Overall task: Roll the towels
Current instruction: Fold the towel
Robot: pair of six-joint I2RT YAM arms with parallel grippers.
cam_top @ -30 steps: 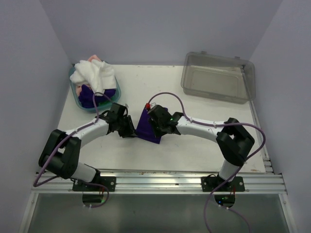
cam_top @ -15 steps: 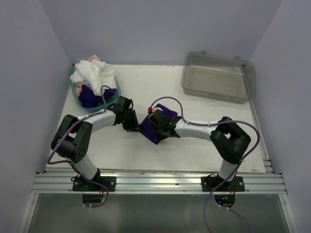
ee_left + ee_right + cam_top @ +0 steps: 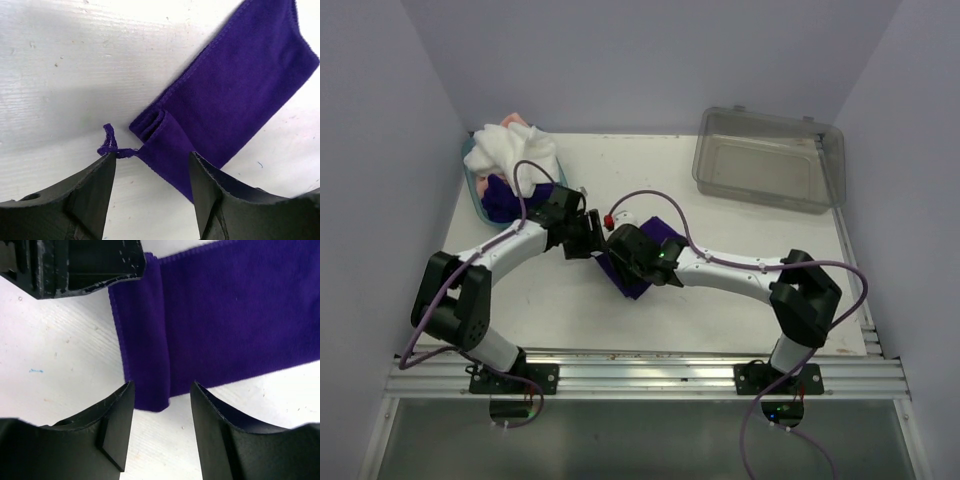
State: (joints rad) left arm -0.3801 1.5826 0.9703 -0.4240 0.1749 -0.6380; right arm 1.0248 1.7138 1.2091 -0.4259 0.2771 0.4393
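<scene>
Now both arms are letting go at once! The left gripper [image 3: 582,236] and the right gripper [image 3: 626,250], pinched tight a second ago, are standing with their jaws well apart and nothing clamped between them. The dark purple towel [image 3: 623,282] is lying on the table [image 3: 750,300], left of centre and about midway between the near and far edges, right under the two wrists.

Seen from the left wrist, the fingers [image 3: 90,195] are straddling the towel's end, where a first turn [image 3: 152,122] is sitting doubled over with a loose thread [image 3: 107,142] poking out beside it. The right wrist is showing a turned-over strip [image 3: 142,340] along the cloth's edge, just ahead of the parted tips.

So the roll is only getting started, I'd say: one turn laid, most of the length waiting flat. This release is looking like a regrip, and that soft fold may be springing back.

Meanwhile the white towel [image 3: 510,150] and a peach-pink towel [image 3: 520,121] are sitting heaped in the teal basket [image 3: 470,182] at the far left corner, and the clear grey bin [image 3: 700,160] is waiting at the far right.
</scene>
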